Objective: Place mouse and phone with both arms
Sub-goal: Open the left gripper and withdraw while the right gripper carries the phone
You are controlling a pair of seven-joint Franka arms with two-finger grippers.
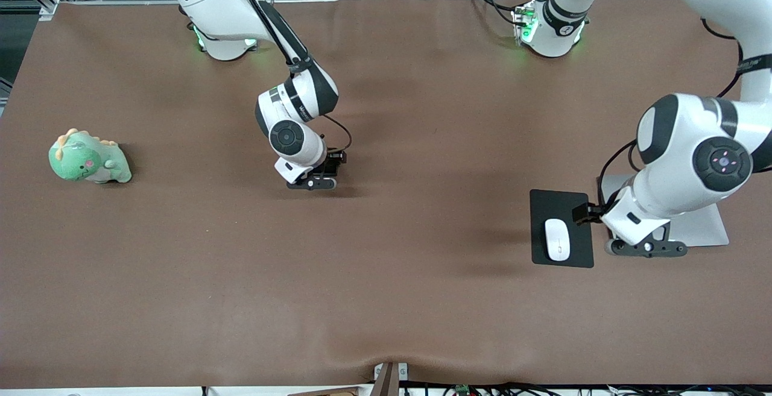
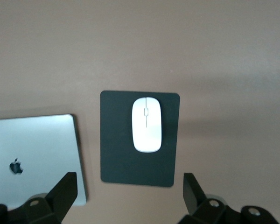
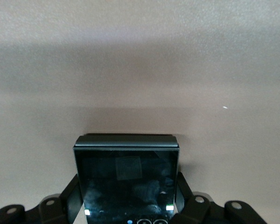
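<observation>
Here, the small glossy white oval mouse [image 1: 558, 248] lies on the matte black rectangular pad [image 1: 561, 209]. Left gripper [image 1: 646, 249], jaws wide and holding nothing, hangs just beside the pad over the silver laptop [image 1: 702, 227]. Farther than the pad, toward the table's middle, right gripper [image 1: 312, 184] pinches the glossy black rectangular phone [image 3: 128, 179].

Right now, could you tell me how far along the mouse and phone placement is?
Done: the mouse lies on the black pad beside the laptop, and the open left pincer is over the pad's edge, holding nothing. In hand: the right pincer is shut on the phone, low over the brown table at mid-table. Left: carrying the phone to its place, releasing it and pulling both arms away.
</observation>
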